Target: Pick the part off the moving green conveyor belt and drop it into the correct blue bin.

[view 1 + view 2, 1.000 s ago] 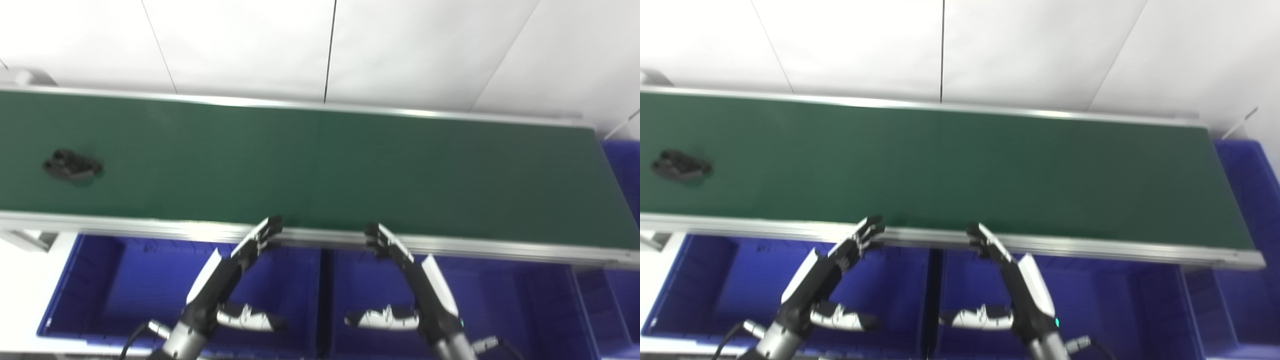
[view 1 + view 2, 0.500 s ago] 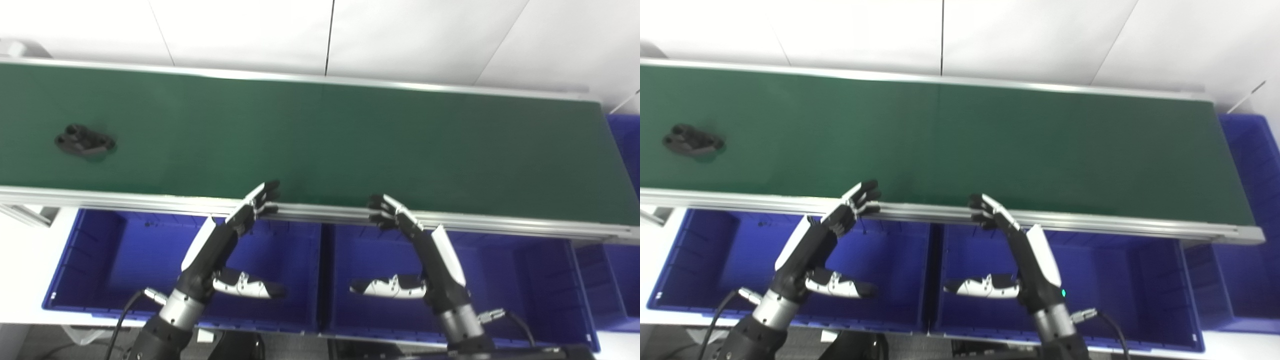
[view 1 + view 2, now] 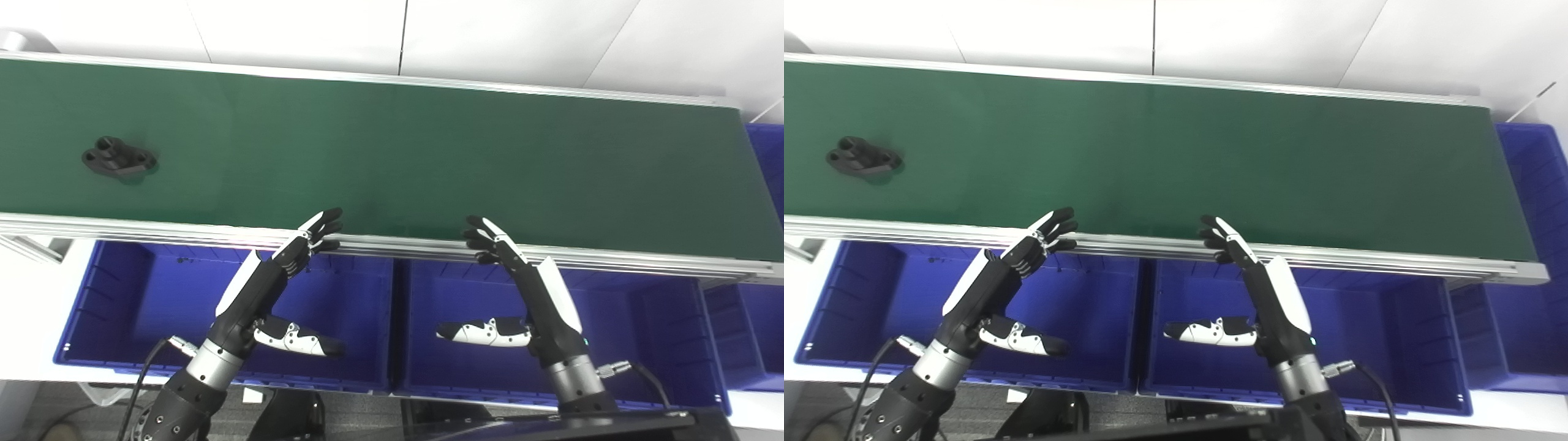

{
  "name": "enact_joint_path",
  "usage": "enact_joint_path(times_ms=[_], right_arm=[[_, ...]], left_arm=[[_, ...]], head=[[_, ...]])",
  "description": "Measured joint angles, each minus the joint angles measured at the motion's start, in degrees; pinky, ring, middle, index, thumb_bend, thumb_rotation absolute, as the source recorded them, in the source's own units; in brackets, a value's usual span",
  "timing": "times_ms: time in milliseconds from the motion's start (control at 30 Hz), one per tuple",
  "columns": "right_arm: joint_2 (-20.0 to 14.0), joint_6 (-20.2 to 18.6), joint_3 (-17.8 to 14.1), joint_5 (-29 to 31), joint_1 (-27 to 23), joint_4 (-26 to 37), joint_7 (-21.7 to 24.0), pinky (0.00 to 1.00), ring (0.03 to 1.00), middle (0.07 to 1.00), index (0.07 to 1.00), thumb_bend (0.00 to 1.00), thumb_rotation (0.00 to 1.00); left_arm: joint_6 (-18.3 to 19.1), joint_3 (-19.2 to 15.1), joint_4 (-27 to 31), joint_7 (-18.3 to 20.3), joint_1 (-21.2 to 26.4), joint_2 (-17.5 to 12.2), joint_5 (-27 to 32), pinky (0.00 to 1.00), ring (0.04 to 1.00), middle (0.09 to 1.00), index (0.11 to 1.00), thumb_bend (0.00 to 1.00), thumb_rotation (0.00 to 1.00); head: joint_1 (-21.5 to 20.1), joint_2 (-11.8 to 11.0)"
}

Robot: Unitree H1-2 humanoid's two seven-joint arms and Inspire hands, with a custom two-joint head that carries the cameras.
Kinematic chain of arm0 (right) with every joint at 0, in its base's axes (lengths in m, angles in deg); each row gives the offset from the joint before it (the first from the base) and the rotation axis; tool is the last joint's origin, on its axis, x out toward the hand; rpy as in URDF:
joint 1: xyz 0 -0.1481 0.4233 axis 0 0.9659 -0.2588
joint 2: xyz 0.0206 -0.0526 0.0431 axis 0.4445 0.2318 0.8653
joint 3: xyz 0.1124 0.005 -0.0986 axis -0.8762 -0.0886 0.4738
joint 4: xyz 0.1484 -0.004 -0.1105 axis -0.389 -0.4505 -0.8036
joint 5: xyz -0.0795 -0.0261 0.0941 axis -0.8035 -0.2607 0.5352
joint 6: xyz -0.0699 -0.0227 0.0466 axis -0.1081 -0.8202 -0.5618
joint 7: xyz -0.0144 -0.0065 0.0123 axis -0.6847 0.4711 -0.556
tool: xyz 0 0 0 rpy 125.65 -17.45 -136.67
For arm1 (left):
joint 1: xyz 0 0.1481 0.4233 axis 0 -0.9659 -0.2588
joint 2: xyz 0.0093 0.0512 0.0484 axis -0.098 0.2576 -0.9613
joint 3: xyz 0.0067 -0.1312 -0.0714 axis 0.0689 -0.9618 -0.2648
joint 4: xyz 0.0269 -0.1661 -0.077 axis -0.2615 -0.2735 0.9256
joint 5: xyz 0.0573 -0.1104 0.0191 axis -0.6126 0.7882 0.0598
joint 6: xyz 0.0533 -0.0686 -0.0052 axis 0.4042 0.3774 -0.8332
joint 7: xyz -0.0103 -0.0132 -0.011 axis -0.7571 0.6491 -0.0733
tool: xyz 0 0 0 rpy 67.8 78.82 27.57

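Observation:
A small black part [image 3: 118, 157] with round holes lies on the green conveyor belt [image 3: 429, 159] at the far left; it also shows in the right eye view [image 3: 863, 157]. My left hand [image 3: 269, 288] is open and empty, held over the left blue bin [image 3: 110, 306], fingertips at the belt's near rail. My right hand [image 3: 527, 288] is open and empty over the middle blue bin [image 3: 643, 324], fingertips also at the rail. Both hands are far to the right of the part.
An aluminium rail [image 3: 153, 229] edges the belt's near side, above the bins. Another blue bin [image 3: 1531, 184] stands at the belt's right end. A white wall rises behind the belt. Cables [image 3: 144, 380] trail from both wrists.
The camera has tilted down, so the whole scene sits higher in the picture. The part has travelled a little to the right along the belt. Both hands stay open near the rail.

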Motion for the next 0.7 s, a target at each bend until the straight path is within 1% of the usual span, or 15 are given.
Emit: enact_joint_path(times_ms=[67, 267, 433, 533, 700], right_arm=[[0.1, -0.1, 0.1, 0.0, 0.8, 0.0, 0.0, 0.78, 0.832, 0.852, 0.905, 0.92, 0.34], [0.2, -0.1, 0.1, -0.6, 3.0, 0.0, 0.0, 0.76, 0.820, 0.852, 0.905, 0.92, 0.34], [0.3, -0.1, 0.1, -1.3, 3.9, 0.6, -0.1, 0.76, 0.821, 0.857, 0.911, 0.92, 0.33], [0.3, -0.1, 0.2, -1.9, 4.6, 1.2, -0.2, 0.75, 0.819, 0.861, 0.907, 0.91, 0.34], [0.3, -0.1, 0.4, -3.1, 4.7, 1.1, -0.2, 0.76, 0.815, 0.854, 0.893, 0.91, 0.36]], left_arm=[[0.0, 0.0, 0.0, 0.3, 0.0, 0.0, -0.4, 0.88, 0.936, 0.971, 0.933, 0.96, 0.36], [-0.2, 0.0, -0.4, 1.1, 0.0, 0.0, -0.4, 0.88, 0.937, 0.966, 0.928, 0.95, 0.34], [-0.4, 0.1, -0.7, 1.5, 0.0, 0.0, -0.4, 0.87, 0.935, 0.963, 0.928, 0.95, 0.35], [-0.4, 0.2, -0.9, 2.0, -0.1, 0.0, -0.4, 0.88, 0.931, 0.960, 0.927, 0.94, 0.35], [-0.5, 0.1, -1.3, 2.1, -0.3, 0.0, -0.4, 0.88, 0.932, 0.962, 0.923, 0.95, 0.35]], head=[[-0.1, -0.9], [-0.3, -1.3], [-0.3, -1.6], [-0.2, -1.6], [-0.4, -2.4]])
